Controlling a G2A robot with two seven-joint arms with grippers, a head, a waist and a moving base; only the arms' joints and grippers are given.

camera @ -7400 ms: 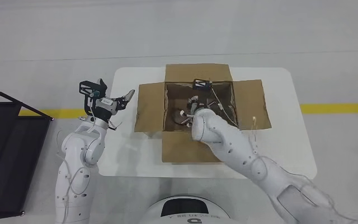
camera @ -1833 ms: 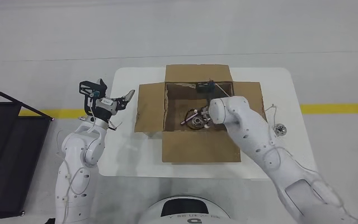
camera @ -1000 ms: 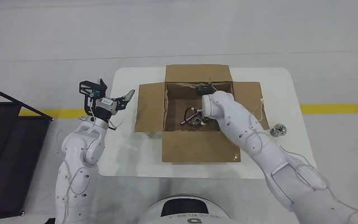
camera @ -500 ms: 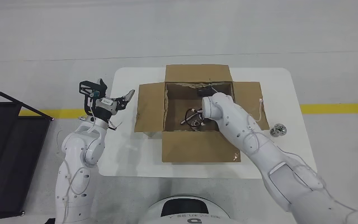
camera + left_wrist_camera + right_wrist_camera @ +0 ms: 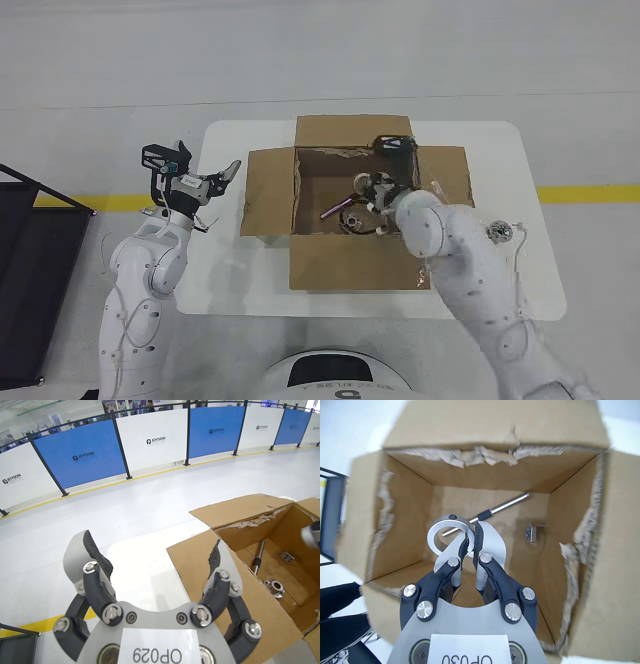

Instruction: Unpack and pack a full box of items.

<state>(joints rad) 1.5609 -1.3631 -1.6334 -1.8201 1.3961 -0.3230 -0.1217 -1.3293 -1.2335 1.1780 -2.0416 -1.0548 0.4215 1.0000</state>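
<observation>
Metal ring (image 5: 445,521): solid and rigid, probably heavy for its size. Smooth surface may slip. Best hold looks to be across ring wall.
Right gripper (image 5: 471,540): fingers pinched shut on that wall, one apparently inside bore.
Ring hangs inside open box (image 5: 495,475), off its floor, near the middle.
Box sits mid tabletop (image 5: 240,280), against far edge.
Count in box: one ring, one rod (image 5: 505,503), one small block (image 5: 531,532), one flange (image 5: 275,586).
One round metal part (image 5: 498,232) near right edge of tabletop.
Left gripper (image 5: 152,537): fingers spread wide, empty, at left edge of tabletop.
</observation>
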